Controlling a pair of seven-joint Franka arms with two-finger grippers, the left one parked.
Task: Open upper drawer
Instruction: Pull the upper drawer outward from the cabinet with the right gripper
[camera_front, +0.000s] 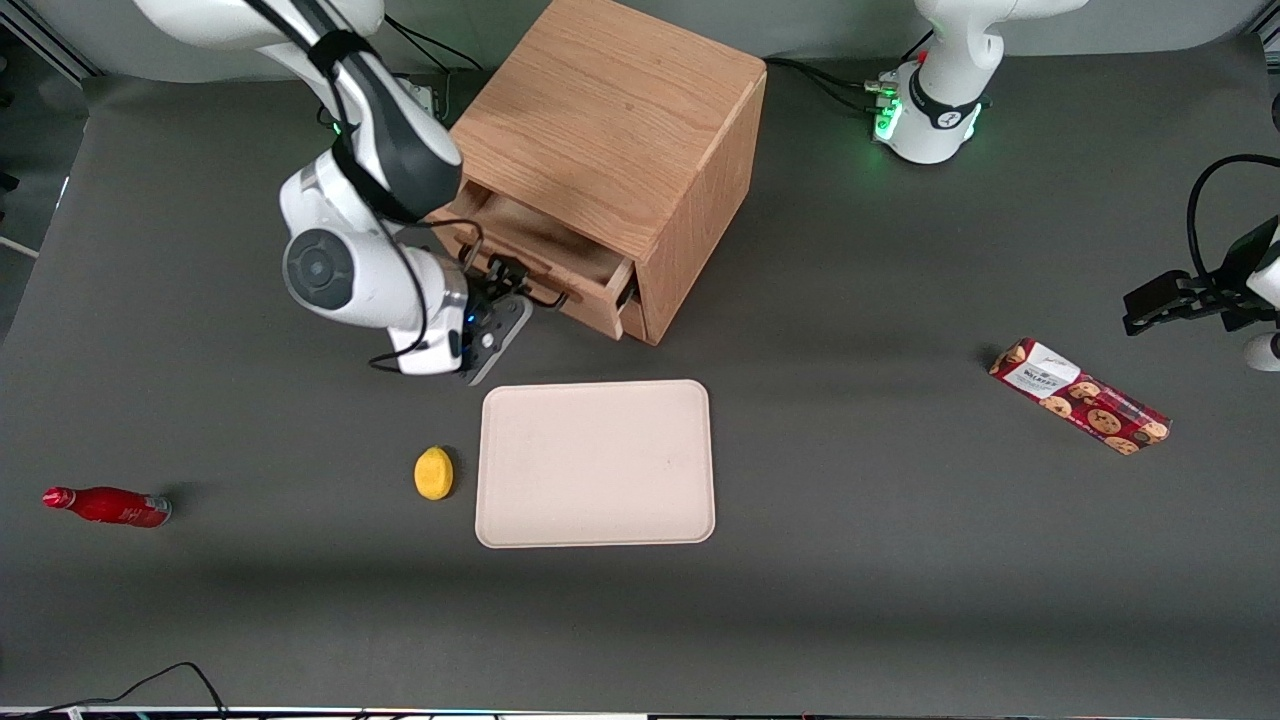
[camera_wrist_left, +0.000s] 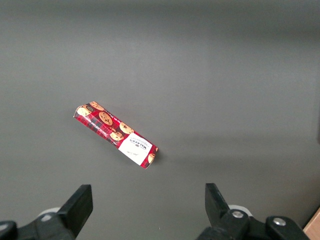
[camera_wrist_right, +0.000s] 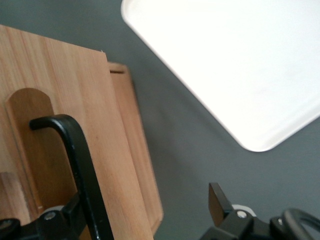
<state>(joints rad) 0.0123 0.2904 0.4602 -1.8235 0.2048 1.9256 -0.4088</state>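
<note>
With upper drawer of cabinet already partly out, pincer sits at its black handle, fingers spread, not clamped; next: hook handle, pull farther.

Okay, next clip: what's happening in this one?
The right arm is working on the wooden cabinet. Its pincer is at the front of the upper drawer, with the black handle between open fingers. The drawer is already pulled partway out, and its inside shows in the front view. A tray, a lemon, a red bottle and a cookie pack lie on the table, untouched.
</note>
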